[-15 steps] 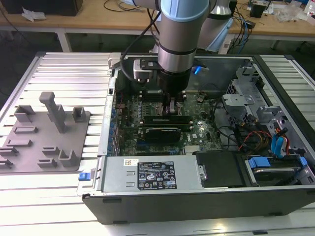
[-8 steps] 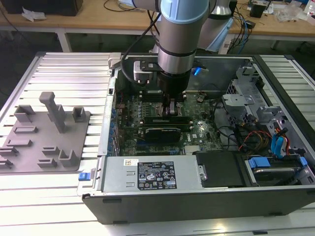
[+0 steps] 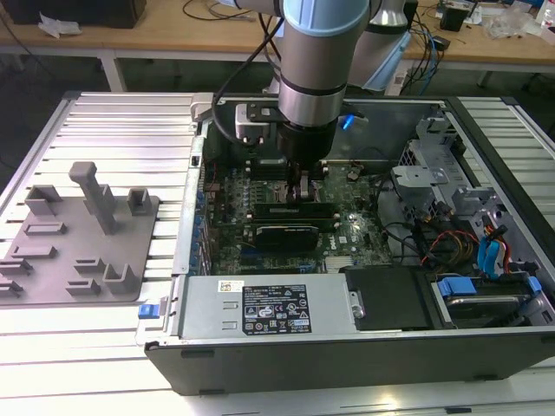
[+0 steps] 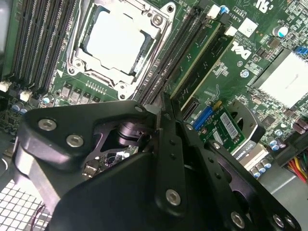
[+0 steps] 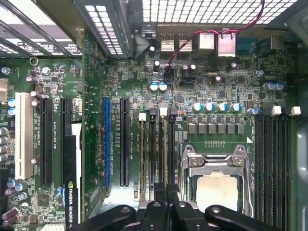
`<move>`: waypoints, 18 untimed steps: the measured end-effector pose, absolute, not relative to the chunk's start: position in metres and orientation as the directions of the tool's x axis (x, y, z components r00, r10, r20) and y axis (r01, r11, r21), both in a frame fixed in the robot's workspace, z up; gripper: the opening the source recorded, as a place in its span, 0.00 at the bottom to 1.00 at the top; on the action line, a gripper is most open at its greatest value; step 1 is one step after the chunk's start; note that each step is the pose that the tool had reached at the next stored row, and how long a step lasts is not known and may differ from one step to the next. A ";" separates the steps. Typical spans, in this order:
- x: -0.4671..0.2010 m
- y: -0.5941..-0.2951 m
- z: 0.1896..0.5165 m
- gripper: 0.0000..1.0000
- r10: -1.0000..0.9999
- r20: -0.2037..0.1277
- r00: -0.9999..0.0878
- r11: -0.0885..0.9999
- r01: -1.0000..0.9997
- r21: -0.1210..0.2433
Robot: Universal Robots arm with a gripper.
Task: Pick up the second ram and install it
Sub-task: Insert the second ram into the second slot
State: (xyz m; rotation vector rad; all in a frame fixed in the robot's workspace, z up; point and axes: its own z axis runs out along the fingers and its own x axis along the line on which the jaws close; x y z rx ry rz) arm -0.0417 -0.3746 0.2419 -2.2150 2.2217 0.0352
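Observation:
My gripper [image 3: 299, 192] reaches down into the open computer case [image 3: 347, 351], onto the motherboard's memory slots beside the CPU socket [image 4: 118, 41]. In the second wrist view its black fingers [image 4: 166, 115] are drawn together, and the gripper [image 4: 161, 103] meets the middle of a long green ram stick [image 4: 195, 60] standing on edge in a slot. I see nothing else between the fingers. Another strip of green board [image 4: 216, 67] runs parallel just beyond it. In the first wrist view the gripper [image 5: 166, 190] hangs over the slot row [image 5: 156, 154] next to the socket [image 5: 216, 187].
A grey fixture plate [image 3: 78, 234] with upright holders lies on the slatted table at the exterior view's left. Inside the case are a black expansion card [image 3: 282, 232], the power supply [image 3: 260, 308], and drive cages with cables [image 3: 468, 234] at the exterior view's right.

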 end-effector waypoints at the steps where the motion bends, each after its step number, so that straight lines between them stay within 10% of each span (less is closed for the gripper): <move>1: -0.042 -0.375 0.242 0.09 -1.000 -0.019 -0.004 0.003 -1.000 0.013; 18: -0.042 -0.376 0.238 0.09 -1.000 -0.019 -0.005 0.005 -1.000 0.013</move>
